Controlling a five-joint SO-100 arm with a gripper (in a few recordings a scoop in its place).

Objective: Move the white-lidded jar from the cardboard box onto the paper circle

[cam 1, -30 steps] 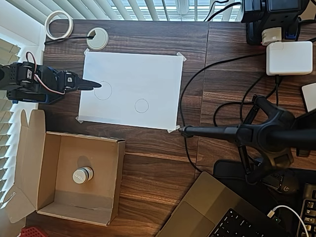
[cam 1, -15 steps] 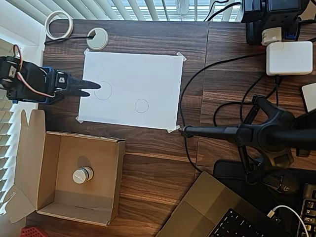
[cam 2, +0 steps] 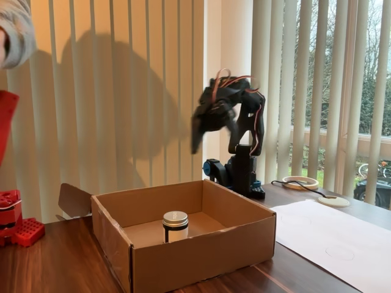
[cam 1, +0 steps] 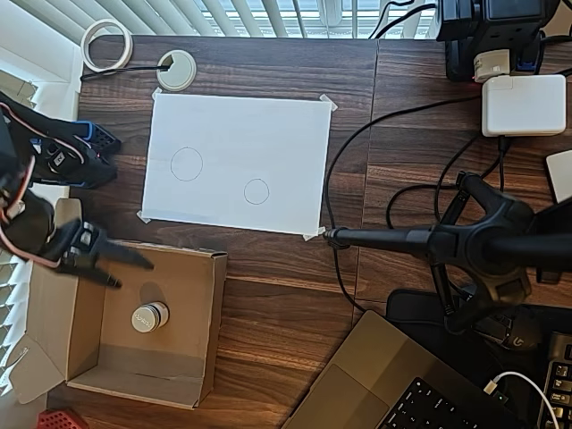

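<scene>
In the overhead view the worktop (cam 1: 268,295) is dark brown wood grain, with white window blinds along its top and left edges. A white sheet (cam 1: 237,161) is taped down near the top-left corner; the paper circle (cam 1: 256,191) is pencilled toward its lower right, with a larger drawn circle (cam 1: 186,164) to its left. The cardboard box (cam 1: 207,331) sits at the bottom-left corner, and the white-lidded jar (cam 1: 149,316) stands upright on its floor, left of centre. The gripper (cam 1: 127,271) hangs over the box's top-left corner, jaws wide open and empty, apart from the jar. A white grommet (cam 1: 176,70) and a tape roll (cam 1: 107,45) lie near the top edge; a camera stand (cam 1: 447,243), cables, a white charger (cam 1: 524,105) and a laptop (cam 1: 393,384) crowd the right side.

In the fixed view vertical blinds (cam 2: 122,91) fill the background, with trees showing through at the right. The jar (cam 2: 175,225) stands inside the box (cam 2: 195,256). The arm's gripper (cam 2: 198,131) is blurred, raised well above the box's back wall; how far the jaws are spread cannot be told here.
</scene>
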